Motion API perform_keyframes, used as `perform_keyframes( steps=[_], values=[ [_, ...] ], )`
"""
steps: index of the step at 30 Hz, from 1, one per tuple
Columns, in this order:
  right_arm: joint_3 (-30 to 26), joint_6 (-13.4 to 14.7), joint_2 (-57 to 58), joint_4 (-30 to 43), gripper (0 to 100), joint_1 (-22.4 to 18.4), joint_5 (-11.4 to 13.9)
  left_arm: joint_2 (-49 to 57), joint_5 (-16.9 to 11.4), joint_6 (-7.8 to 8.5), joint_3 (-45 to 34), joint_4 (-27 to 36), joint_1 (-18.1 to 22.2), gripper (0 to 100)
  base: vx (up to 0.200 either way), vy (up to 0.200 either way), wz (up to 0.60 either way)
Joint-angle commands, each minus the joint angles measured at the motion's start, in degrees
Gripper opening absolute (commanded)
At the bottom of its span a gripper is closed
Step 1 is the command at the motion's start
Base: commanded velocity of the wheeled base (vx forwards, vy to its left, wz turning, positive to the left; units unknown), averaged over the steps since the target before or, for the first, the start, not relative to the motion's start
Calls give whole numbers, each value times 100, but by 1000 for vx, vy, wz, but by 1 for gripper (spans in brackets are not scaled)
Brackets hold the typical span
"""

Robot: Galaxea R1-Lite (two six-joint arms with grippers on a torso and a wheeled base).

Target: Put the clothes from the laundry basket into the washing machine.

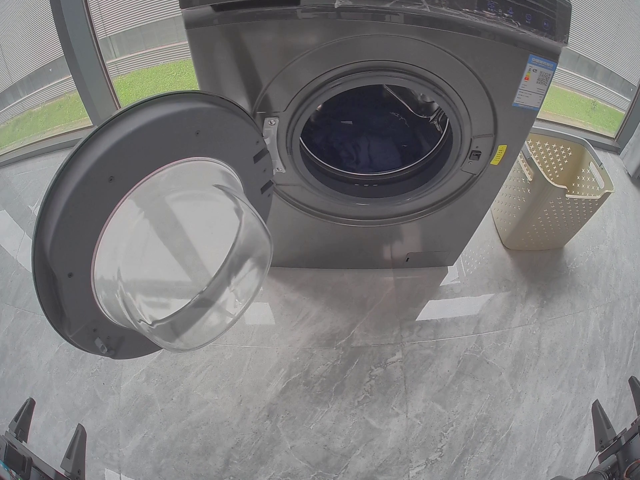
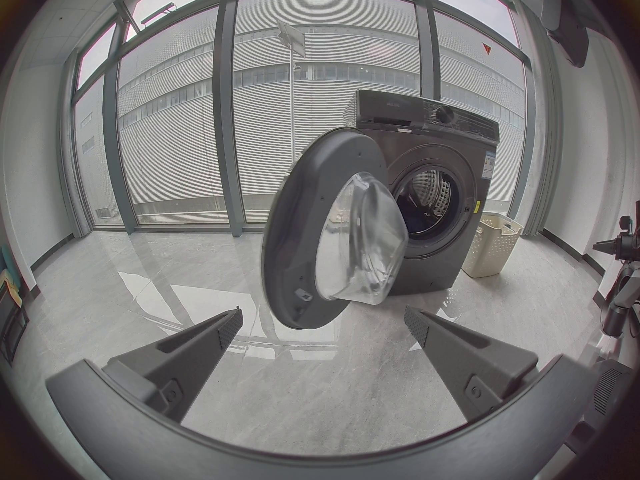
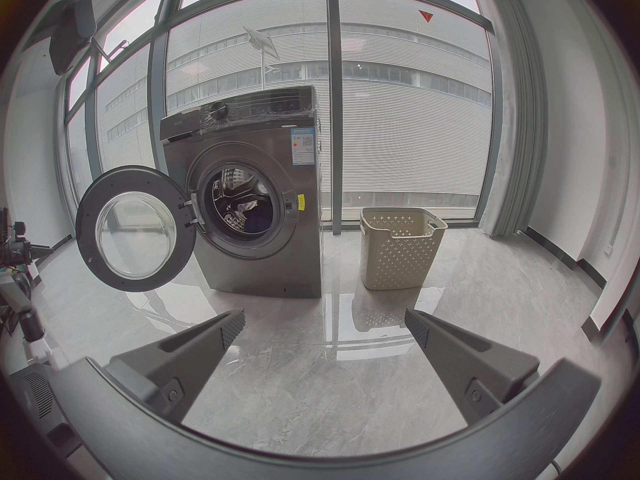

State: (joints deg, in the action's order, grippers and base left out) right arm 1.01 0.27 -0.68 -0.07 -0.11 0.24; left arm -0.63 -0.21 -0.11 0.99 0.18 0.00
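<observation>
Grey marble-look floor [image 1: 373, 381], with a glass wall [image 1: 143, 48] behind it and grass beyond.

**Head view.** The washing machine [image 1: 347, 241] stands square to the robot. Its drum [image 1: 427, 111] mouth faces you and the drum axis lies level, front to back. The door [image 1: 80, 221] is hinged on the robot's left and swung wide, glass bowl toward you, so the mouth is free for loading. Dark blue clothes [image 1: 373, 151] lie slumped low in the drum.

The cream laundry basket [image 1: 533, 208] stands upright just beside the machine on the robot's right, mouth up, within reach of the drum. No cloth shows on the inner walls you can see, and its bottom is hidden. The left pincer [image 1: 53, 416] and right pincer [image 1: 615, 395] sit low at the near edge, well apart from machine and basket.

**Left wrist view.** The left pincer's fingers [image 2: 200, 345] are spread wide with nothing between them, pointing toward the door's edge and the drum past it.

**Right wrist view.** The right pincer's fingers [image 3: 467, 361] are likewise spread and empty, aimed between machine and basket. The basket shows its broad face here, so its long axis runs across the view. Nothing rises above its rim.

**Judgement.** Loading looks done or nearly so. Check the basket bottom before you go for the door.
</observation>
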Motion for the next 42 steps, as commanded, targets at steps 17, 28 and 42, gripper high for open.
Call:
perform_keyframes(
  steps=[17,28,42],
  values=[
    [-92,0,59,-1,100,2,2,37,73,20,-99,-9,18,100,0,35,0],
    [-92,0,59,-1,100,2,2,-1009,-102,-165,1510,-97,-53,100,0,0,0],
    [-92,0,59,-1,100,2,2,-4454,-1043,-376,2107,-1574,-369,100,0,0,0]
  ],
)
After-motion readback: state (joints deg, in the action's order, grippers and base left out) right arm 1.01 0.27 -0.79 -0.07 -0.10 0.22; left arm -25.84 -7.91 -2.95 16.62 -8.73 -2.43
